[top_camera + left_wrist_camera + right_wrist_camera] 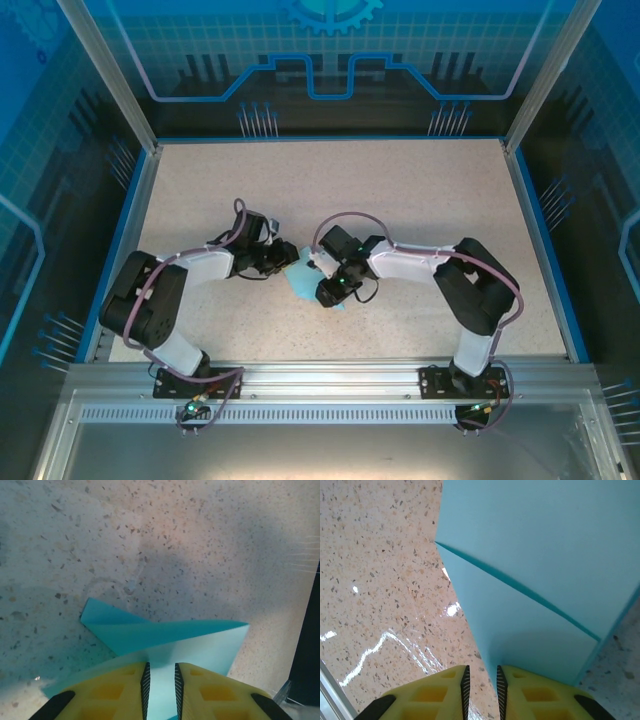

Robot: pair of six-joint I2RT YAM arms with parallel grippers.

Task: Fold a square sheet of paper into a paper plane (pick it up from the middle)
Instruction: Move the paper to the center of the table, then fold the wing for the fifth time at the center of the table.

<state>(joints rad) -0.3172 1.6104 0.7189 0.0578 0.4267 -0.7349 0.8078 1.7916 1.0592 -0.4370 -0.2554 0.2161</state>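
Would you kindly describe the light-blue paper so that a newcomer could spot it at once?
Look at the speckled beige table, then at its near middle, where the left gripper and right gripper meet. The folded paper lies between them, creased with overlapping layers; it is the one light-blue thing on the surface.

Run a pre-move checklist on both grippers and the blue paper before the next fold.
1. Left gripper has paper between its fingers: ok.
2. Right gripper at the paper's edge: ok; actual grip: cannot tell.
3. Paper partly folded, layers overlapping: ok.
4. Fold edge crisp in the right wrist view: ok.
5. Paper resting flat on the table: no.
6. Arms clear of each other: ok.
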